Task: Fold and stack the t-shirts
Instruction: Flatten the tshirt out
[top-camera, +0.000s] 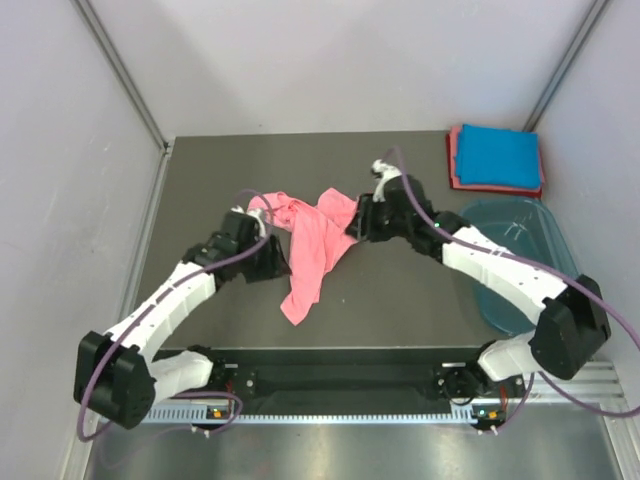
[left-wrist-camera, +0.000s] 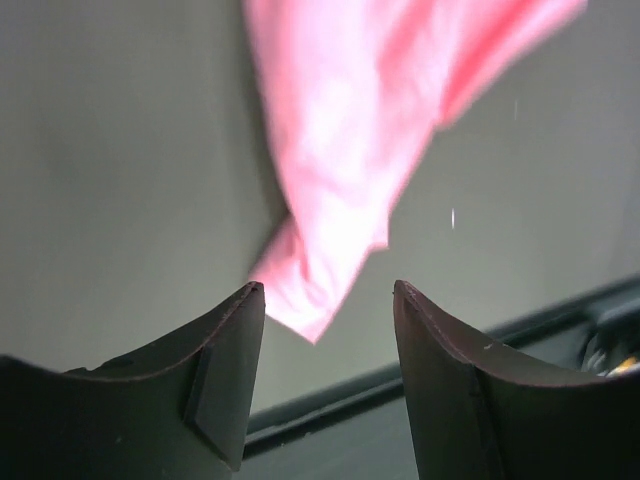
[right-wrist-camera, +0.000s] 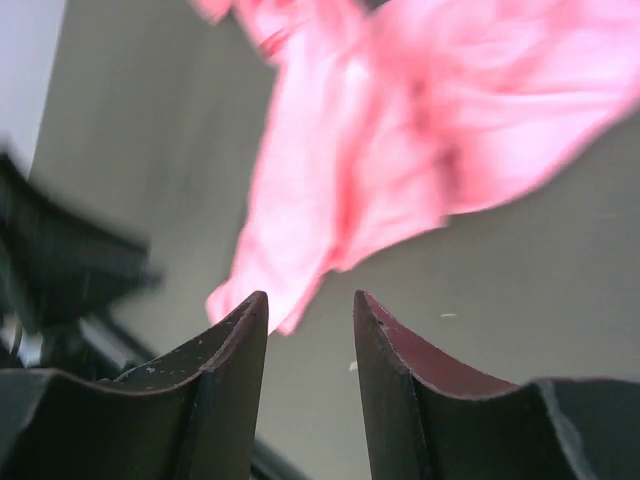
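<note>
Left gripper (left-wrist-camera: 325, 290) gapes before crumpled, soft pink t-shirt (top-camera: 310, 250).

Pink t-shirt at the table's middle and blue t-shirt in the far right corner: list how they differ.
The pink t-shirt is crumpled and unfolded; the blue t-shirt is folded into a flat rectangle. The pink t-shirt lies alone; the blue t-shirt rests on a folded reddish shirt. Both are plain cloth.

Robotics lab test cell: plain grey wall panels (top-camera: 60, 200) on metal framing (top-camera: 120, 70) enclose a dark counter (top-camera: 400, 300), where a left arm (top-camera: 170, 300) and right arm (top-camera: 500, 265) are bolted to an aluminium rail (top-camera: 340, 412).
</note>
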